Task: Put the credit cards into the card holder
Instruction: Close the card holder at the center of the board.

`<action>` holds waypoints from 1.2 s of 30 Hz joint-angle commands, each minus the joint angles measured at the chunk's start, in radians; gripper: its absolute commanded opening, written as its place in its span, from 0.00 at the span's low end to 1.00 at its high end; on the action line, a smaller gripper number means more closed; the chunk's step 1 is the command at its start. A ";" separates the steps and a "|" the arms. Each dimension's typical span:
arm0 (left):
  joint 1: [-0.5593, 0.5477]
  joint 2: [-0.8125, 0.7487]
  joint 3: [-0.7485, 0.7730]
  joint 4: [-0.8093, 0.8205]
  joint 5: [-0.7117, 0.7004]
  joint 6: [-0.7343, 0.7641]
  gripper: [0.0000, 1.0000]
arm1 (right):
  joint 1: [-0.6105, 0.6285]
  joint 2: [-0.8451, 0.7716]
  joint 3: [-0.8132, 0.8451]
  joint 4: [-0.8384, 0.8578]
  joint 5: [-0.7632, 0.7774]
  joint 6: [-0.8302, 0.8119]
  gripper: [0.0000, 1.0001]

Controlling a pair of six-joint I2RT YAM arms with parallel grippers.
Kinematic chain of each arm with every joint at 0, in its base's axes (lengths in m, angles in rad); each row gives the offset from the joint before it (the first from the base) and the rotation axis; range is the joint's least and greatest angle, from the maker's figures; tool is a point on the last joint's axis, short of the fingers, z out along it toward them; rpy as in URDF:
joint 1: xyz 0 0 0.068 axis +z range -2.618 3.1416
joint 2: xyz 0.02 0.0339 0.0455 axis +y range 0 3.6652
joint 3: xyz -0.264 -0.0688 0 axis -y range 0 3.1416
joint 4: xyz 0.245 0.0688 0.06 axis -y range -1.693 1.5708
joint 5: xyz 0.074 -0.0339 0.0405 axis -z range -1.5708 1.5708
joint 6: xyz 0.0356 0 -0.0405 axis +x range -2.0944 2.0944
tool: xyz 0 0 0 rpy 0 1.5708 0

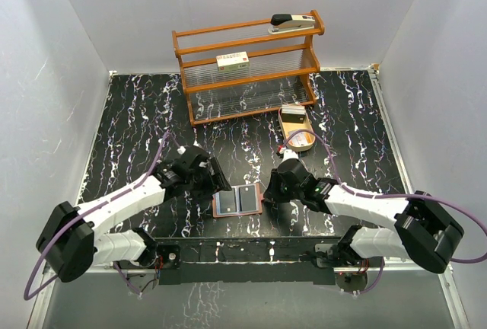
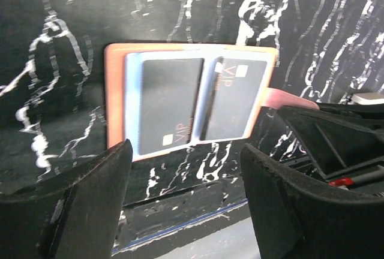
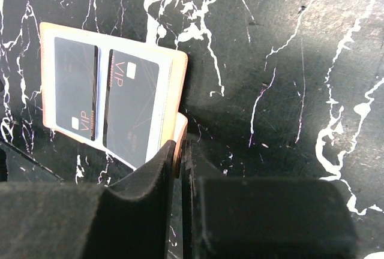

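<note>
right end effector [image 3: 179,164] pinches card holder [image 3: 175,82] tab.

Wooden rack [image 1: 243,43], stapler [image 1: 293,23], box [image 1: 233,61]

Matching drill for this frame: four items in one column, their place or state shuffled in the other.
1 stapler; 2 cream box; 3 card holder; 4 right gripper
A shut on the holder's tab; B top shelf of the rack; C open flat on the table; D rack shelf below the top
Pairs: 1-B, 2-D, 3-C, 4-A
</note>
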 commanded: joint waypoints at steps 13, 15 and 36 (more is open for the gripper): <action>0.022 -0.011 -0.066 -0.044 -0.015 -0.025 0.75 | 0.002 -0.034 0.029 -0.017 0.004 0.011 0.00; 0.022 0.015 -0.076 0.012 0.006 -0.012 0.75 | 0.002 -0.030 0.037 -0.020 -0.009 0.015 0.00; 0.022 0.021 -0.122 0.212 0.103 -0.025 0.69 | 0.002 -0.034 0.002 0.032 0.011 0.024 0.00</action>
